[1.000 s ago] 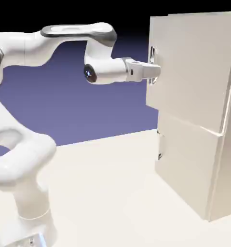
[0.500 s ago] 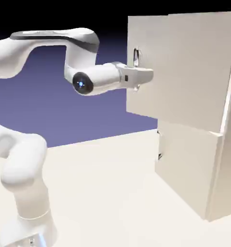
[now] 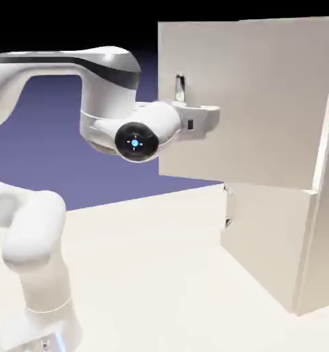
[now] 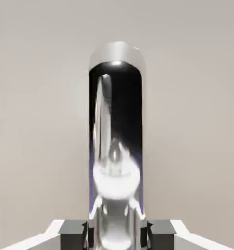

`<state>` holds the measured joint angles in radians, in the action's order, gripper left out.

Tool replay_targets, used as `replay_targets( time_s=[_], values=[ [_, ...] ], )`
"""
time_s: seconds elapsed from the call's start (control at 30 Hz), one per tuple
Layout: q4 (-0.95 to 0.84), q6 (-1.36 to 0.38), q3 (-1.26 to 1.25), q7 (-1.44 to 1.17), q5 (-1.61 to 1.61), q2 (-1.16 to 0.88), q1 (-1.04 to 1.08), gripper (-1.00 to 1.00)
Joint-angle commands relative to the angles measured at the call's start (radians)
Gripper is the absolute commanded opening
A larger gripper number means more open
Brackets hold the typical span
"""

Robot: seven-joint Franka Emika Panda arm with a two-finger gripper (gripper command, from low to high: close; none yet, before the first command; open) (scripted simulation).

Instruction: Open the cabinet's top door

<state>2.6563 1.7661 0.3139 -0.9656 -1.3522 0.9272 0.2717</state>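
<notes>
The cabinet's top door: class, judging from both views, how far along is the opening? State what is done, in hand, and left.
Done: the gripper is shut on the small vertical metallic handle, which sits between its grey fingertips. In hand: the large cream upper door stands partly swung out from the tall cream-white cabinet, its handle edge clear of the shorter lower door. Left: probably pulling it wider.

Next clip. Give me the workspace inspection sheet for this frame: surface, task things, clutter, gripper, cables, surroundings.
Surface: table, plain cream, bare where visible.
Cabinet: upright on the table; lower door shut.
Top door: swung partly open.
Handle: vertical, metallic, between the fingertips.
Clutter: nothing seen.
Gripper: shut on the handle, at the door's free edge.
Cables: nothing seen.
Surroundings: blue-violet backdrop, black above.
</notes>
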Motion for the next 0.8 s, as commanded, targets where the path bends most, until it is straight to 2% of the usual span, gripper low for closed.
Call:
replay_targets(
  time_s=[0.0,0.4,0.77],
  values=[
    [-0.019,-0.042,0.036,-0.005,0.031,-0.02,-0.006,-1.0],
    [-0.372,-0.564,0.459,-0.1,0.286,-0.356,-0.195,-1.0],
    [-0.713,-1.018,0.825,-0.255,0.283,-0.744,-0.415,-1.0]
  ],
)
